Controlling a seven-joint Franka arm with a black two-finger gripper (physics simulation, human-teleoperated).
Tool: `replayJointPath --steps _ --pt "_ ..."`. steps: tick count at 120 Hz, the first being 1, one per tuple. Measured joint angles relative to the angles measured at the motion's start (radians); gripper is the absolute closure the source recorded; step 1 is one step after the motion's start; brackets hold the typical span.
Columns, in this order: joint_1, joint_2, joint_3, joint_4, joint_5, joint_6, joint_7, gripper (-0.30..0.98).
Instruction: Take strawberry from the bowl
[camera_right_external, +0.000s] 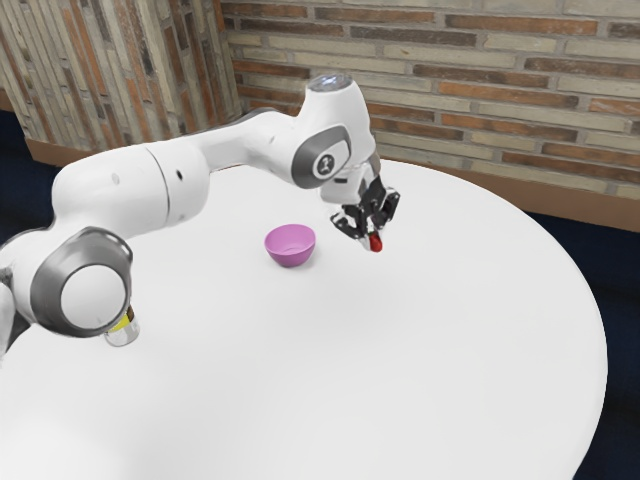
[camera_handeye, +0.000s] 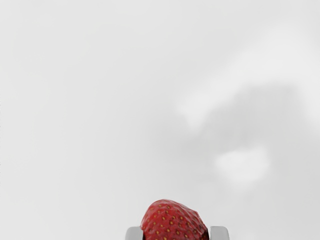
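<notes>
Round the pink bowl (camera_right_external: 290, 246) spreads the white table (camera_right_external: 450, 370). Toward the exterior view's right of the bowl, the gripper (camera_right_external: 372, 234) stands closed to berry width; toward its left and nearer the camera sits what looks like a can (camera_right_external: 122, 335). Beside the bowl, outside it, the strawberry (camera_right_external: 376, 243) is pinched between both fingers.

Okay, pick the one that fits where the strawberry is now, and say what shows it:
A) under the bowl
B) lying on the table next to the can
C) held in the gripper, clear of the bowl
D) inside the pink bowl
C: the strawberry sits between both fingertips, and the gripper is off to one side of the pink bowl.
</notes>
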Motion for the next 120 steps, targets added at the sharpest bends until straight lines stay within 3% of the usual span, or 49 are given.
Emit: replayJointPath --steps 34,57,72,84,101,120 --pt "-0.047 0.111 0.0 0.015 -0.016 0.038 -0.046 0.73" --pt "-0.048 0.12 0.003 0.014 -0.007 0.036 -0.079 0.35" --pt "-0.045 0.099 0.003 -0.006 -0.004 0.031 -0.1 0.2" --pt "-0.036 -0.126 0.052 -0.225 -0.01 0.016 -0.145 0.12" --pt "-0.029 -0.537 0.195 -0.561 -0.115 -0.065 -0.257 0.06" --pt "-0.031 -0.838 0.282 -0.709 -0.172 -0.224 -0.493 0.03"
